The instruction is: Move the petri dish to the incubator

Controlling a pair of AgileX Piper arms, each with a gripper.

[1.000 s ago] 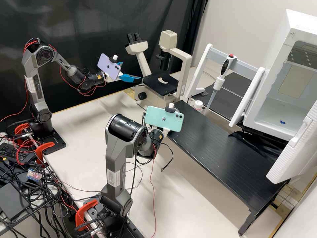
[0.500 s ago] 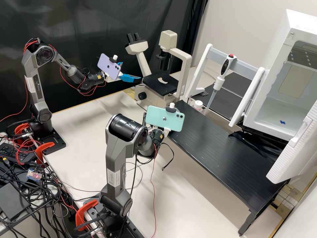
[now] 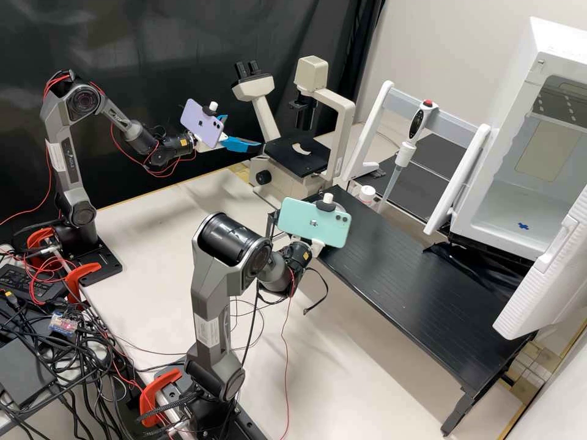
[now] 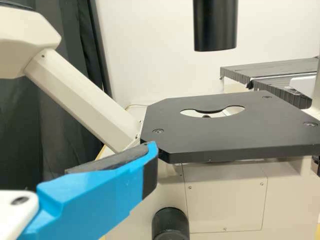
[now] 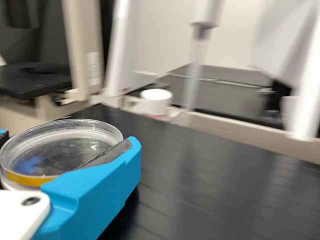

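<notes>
Over grooved black shelving (image 3: pixel 416 275), right fingers (image 5: pixel 100 195) clasp a clear, round dish (image 5: pixel 57 152); left fingers (image 3: pixel 241 145) gape, empty.

Lower centre, a dark grey arm (image 3: pixel 215 278) — black cylindrical joint (image 3: pixel 223 235), white label (image 3: pixel 208 330); upper left, another arm (image 3: pixel 66 127) — thin red cables (image 3: pixel 55 79).

Black platform (image 3: pixel 416 287) on pale table (image 3: pixel 153 232)

Clear round petri dish (image 5: pixel 62 147), gripped in right pincer (image 3: pixel 317 247); white incubator (image 3: pixel 509 113) standing open.
</notes>
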